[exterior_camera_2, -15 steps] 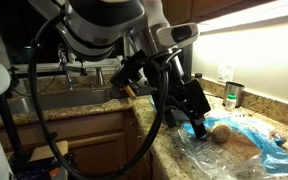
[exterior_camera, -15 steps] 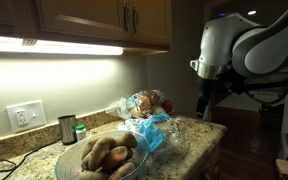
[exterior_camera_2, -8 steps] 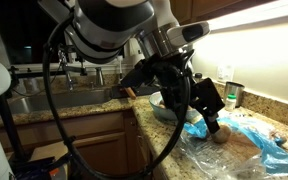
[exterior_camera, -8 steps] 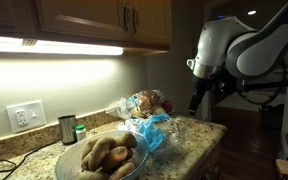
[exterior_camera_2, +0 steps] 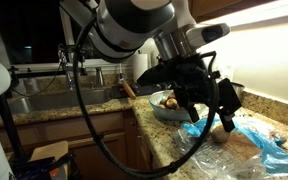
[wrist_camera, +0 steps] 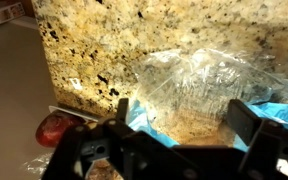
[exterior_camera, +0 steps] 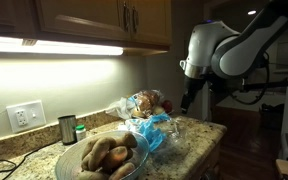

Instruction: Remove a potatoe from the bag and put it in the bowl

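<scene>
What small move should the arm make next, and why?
Probably lower the open claw toward the potato lying on the plastic bag: in the wrist view its fingers stand wide apart with only plastic between them, so nothing is held yet.

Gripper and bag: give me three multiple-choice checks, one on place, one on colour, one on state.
1. The gripper is: A beneath the bag; B above it; C inside it.
2. The bag's coloured part is: A blue; B yellow; C black.
3. The gripper is: A shut on the bag; B shut and empty; C open and empty.
Answers: B, the wrist view looks down on the bag; A, blue plastic edges the clear film; C, its fingers stand apart, nothing between.
</scene>
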Available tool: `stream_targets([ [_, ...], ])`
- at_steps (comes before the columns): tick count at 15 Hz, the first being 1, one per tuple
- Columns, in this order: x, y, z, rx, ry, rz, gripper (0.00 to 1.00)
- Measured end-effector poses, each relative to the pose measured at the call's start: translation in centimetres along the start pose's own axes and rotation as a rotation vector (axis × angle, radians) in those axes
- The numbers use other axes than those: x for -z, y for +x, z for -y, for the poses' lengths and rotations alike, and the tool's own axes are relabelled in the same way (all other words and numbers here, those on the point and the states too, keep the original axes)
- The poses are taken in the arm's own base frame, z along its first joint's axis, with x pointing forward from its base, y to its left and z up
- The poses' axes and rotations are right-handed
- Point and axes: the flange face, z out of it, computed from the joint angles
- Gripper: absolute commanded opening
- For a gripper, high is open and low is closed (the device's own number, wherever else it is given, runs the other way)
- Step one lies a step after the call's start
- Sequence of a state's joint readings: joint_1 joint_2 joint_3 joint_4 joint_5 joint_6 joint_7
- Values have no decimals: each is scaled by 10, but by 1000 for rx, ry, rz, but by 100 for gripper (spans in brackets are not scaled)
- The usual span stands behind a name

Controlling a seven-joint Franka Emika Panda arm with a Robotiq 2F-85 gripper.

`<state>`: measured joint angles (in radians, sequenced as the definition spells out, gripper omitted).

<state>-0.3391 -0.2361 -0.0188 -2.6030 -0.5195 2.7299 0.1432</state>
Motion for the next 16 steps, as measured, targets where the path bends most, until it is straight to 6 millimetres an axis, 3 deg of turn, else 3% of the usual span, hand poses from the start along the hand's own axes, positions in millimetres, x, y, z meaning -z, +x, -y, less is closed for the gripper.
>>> stream_targets([
  [10, -30, 38, -3, -49, 42, 23, 100],
  [16, -33, 41, -3, -51, 45, 25, 100],
])
